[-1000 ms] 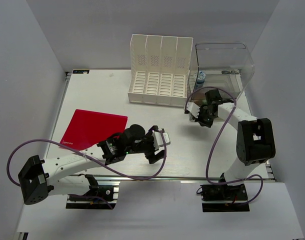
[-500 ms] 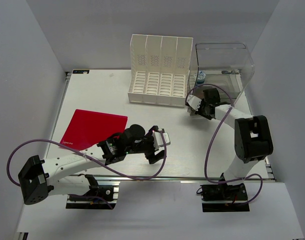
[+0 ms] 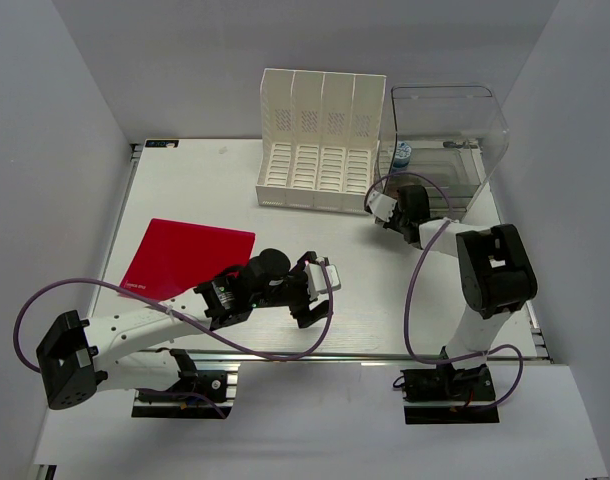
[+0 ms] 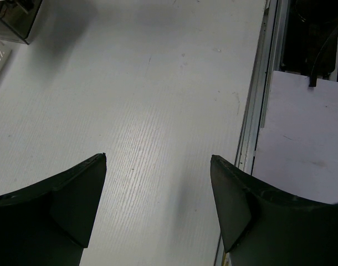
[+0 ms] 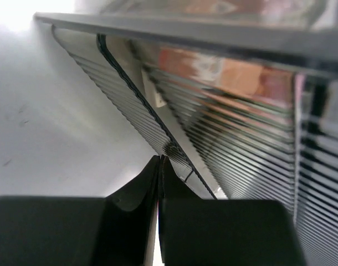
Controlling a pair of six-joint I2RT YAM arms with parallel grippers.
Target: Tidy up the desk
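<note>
Left hand (image 3: 318, 287) hovers spread apart above the desk (image 3: 205, 190), lower centre; right hand (image 3: 383, 209), pinched together, sits beside the clear bin (image 3: 450, 130).

- The desk (image 3: 195, 190) is a large, flat, white rectangular tabletop, and it lies level under both claws.
- Directly below the left gripper (image 4: 158, 166) its surface shows fine parallel ribs and a few small dark specks.
- A silvery aluminium rail (image 4: 256, 111) runs along the desk's near edge, just to the right of this claw in the left wrist view.
- To the left of the right gripper (image 5: 159, 166), the white top looks smooth, with faint scratches.
</note>
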